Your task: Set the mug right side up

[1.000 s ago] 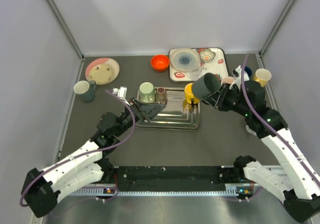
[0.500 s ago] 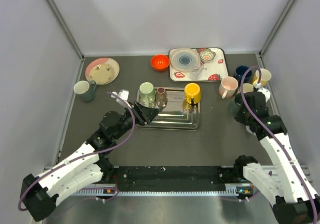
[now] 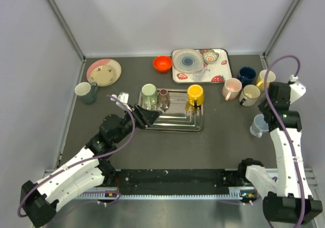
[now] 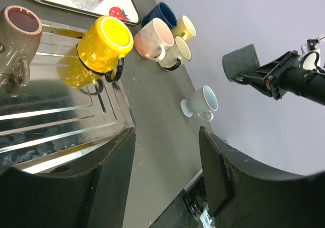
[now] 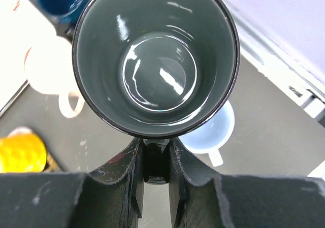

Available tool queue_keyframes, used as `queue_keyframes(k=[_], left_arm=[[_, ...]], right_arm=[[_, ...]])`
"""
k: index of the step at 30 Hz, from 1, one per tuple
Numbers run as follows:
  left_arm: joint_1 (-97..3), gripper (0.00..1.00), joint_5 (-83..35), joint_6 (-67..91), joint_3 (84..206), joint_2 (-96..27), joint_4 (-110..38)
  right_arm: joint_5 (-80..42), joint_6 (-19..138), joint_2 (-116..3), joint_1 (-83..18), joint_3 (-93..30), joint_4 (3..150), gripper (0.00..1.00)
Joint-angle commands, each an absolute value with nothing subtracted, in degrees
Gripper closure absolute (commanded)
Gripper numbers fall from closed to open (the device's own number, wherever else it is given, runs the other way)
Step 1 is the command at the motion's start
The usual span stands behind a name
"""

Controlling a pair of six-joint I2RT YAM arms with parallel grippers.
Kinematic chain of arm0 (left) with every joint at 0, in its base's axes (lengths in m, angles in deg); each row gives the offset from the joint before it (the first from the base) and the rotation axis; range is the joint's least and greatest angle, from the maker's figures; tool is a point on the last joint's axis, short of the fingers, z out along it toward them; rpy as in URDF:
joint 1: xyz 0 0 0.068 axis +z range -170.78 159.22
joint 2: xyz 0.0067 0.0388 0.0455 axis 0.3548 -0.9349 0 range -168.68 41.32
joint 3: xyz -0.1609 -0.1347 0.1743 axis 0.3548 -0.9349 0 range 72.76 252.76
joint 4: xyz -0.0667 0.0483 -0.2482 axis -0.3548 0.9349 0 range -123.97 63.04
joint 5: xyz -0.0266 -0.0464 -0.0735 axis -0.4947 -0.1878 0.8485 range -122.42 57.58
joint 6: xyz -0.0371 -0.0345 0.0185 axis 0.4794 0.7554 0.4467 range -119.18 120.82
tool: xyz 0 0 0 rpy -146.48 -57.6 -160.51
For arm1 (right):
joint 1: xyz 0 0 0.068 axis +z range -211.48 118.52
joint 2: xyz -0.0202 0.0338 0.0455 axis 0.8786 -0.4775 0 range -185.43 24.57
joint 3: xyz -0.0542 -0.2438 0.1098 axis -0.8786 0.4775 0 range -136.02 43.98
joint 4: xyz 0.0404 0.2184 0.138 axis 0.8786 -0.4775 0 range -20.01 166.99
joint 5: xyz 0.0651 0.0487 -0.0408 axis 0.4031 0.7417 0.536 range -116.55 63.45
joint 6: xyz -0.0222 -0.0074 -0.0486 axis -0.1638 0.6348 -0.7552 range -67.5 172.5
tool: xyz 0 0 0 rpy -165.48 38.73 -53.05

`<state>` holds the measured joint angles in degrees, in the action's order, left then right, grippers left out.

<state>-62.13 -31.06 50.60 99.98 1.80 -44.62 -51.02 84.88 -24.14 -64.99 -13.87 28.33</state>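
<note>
Right jaws pinch dark grey mug (image 5: 155, 60) aloft above pale blue mug (image 5: 208, 131); left jaws spread, empty, over steel tray (image 4: 51, 111).

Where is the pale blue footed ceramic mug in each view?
Top external: pale blue footed ceramic mug, right side, mid-height.
Left wrist: just right of centre.
Right wrist: lower right, partly hidden behind the dark grey glazed mug.
Shared landmark: yellow dimpled mug, in all three.
</note>
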Motion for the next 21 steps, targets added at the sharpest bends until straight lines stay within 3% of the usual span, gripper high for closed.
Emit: queue_keyframes(k=[1, 12, 21], left_arm=[[-62.00, 0.42, -31.72, 50.13, 99.92, 1.86, -45.66], [-62.00, 0.42, -31.90, 49.43, 98.69, 4.50, -43.55], [-62.00, 0.43, -35.15, 49.34, 97.98, 3.71, -42.67]], right_arm=[[-56.35, 85.81, -29.73, -70.52, -19.82, 35.06, 1.00], [-47.21, 88.45, -45.73, -83.88, -19.21, 42.71, 1.00], [-44.75, 87.40, -54.88, -84.42, -20.80, 47.54, 1.00]])
